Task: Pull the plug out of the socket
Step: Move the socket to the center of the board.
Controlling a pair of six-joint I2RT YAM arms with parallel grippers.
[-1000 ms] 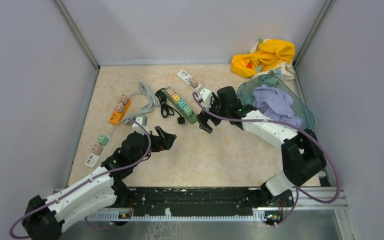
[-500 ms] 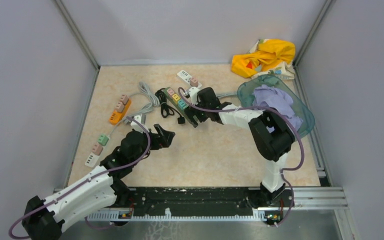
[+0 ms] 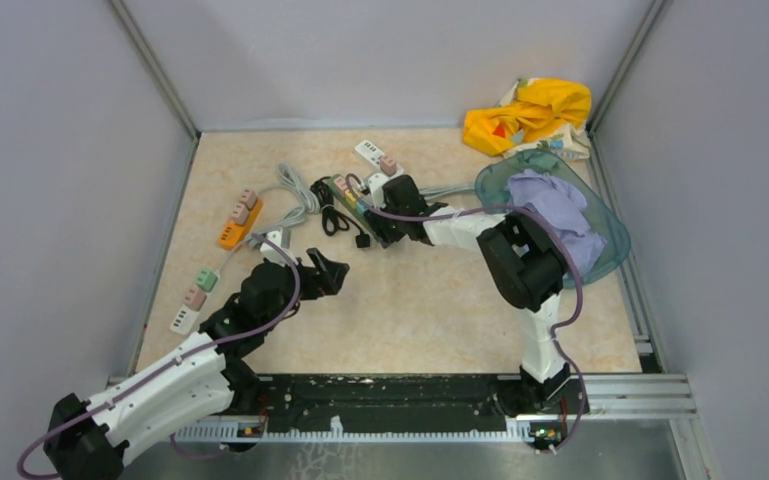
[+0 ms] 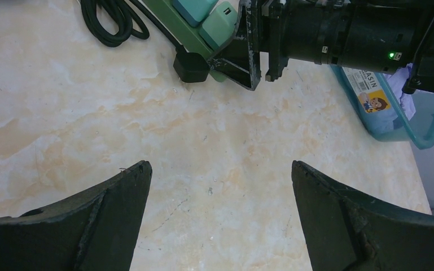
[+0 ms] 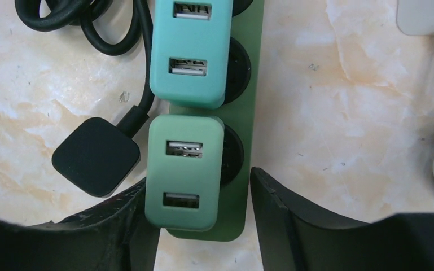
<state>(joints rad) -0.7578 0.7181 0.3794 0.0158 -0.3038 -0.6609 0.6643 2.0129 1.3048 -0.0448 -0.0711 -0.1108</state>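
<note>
- The right gripper is down at the near end of the green power strip, toward the back of the table.
- Its jaws sit roughly half closed, one on each side of the pale green plug. That plug is the last one on the strip, and it is seated in its socket.
- One finger is right against the plug's side. The other stands at the strip's outer edge, so plug and strip end both lie between the fingers.
- Are they squeezing? I cannot tell from here.
- Next along the strip, just beside the pale one, is a teal plug, also seated.
- A black plug lies flat on the table, just beside the strip's end and close to one finger. Its black cord is coiled alongside the strip.
- The left gripper hovers over bare table nearer the arms. Its jaws are spread wide with nothing between them, well apart from the strip.
- Off to the left lie an orange power strip and a white power strip, each with plugs on it.
- On the right is a see-through tub with purple cloth in it.
- Yellow cloth is bunched in the back corner behind the tub.
</note>
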